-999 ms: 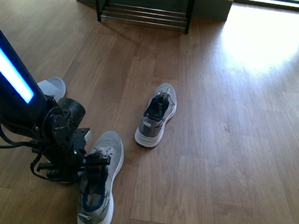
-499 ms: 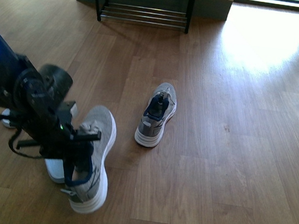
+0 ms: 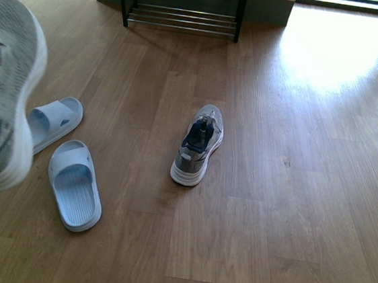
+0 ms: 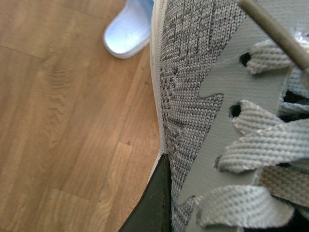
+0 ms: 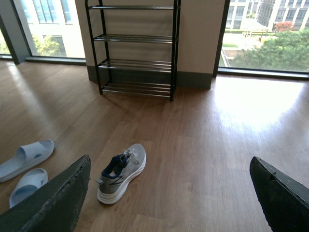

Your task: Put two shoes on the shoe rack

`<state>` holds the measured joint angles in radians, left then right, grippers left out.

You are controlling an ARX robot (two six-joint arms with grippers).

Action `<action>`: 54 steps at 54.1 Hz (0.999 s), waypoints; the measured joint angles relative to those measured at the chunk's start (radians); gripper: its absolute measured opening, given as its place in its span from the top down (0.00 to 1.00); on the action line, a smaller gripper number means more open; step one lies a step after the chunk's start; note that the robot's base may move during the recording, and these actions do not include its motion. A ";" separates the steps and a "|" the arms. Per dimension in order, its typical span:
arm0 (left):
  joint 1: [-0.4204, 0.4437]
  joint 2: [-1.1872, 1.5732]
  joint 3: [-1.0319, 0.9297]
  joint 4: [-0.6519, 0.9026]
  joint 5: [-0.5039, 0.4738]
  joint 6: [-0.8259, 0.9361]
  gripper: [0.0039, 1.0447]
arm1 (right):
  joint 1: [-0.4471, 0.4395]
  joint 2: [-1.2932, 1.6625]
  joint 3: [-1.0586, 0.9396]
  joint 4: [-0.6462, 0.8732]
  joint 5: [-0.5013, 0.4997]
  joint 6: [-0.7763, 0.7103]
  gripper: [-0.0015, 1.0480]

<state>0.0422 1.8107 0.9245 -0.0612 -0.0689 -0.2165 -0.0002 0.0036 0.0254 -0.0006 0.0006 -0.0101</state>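
Left wrist view shows the left end effector clamped on a grey sneaker, held above the floor. Right end effector gapes empty; beyond lie blue slides, a second sneaker, then the shoe rack.

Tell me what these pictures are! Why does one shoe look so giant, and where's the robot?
A robot with two arms took them. One camera sits on its body, and one sits on each wrist. Its left gripper holds a grey sneaker up near the body camera, so it looks giant. The left wrist camera sees its laces close up. The right gripper is open and empty. On the wooden floor lie the other sneaker and two blue slides. The shoe rack waits at the back.
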 joint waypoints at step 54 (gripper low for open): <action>-0.158 -1.209 -0.684 -0.010 -0.515 0.179 0.98 | 0.000 0.000 0.000 0.000 0.000 0.000 0.09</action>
<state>-0.1162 0.6018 0.2401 -0.0715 -0.5838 -0.0372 -0.0002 0.0036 0.0254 -0.0006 0.0006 -0.0101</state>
